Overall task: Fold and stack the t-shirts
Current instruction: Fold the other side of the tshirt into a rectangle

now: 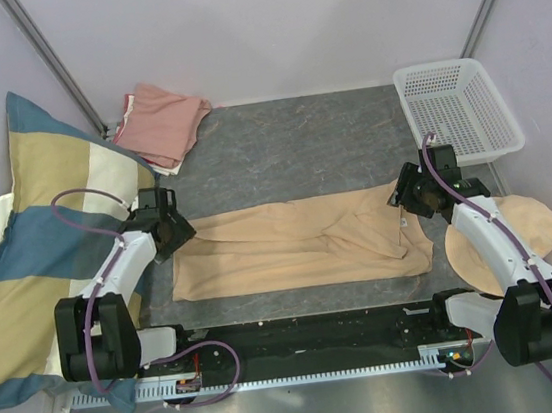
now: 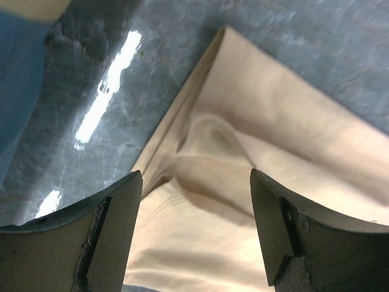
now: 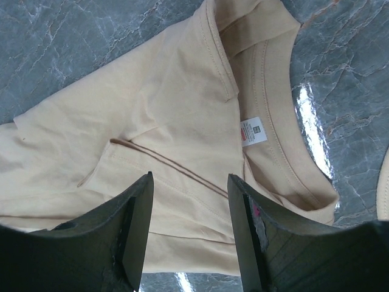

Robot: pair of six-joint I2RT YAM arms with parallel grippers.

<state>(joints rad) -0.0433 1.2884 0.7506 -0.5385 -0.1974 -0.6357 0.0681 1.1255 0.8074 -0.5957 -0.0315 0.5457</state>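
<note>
The tan tee (image 1: 301,244) lies folded lengthwise on the counter (image 1: 300,153), with the pink tee (image 1: 160,120) in the back corner. Both claws hang open and empty: left claw (image 2: 194,201) over the tee's left end, right claw (image 3: 189,207) by the collar (image 3: 285,121). Risk imo: pinching just the top layer, so the fold goes crooked.
</note>
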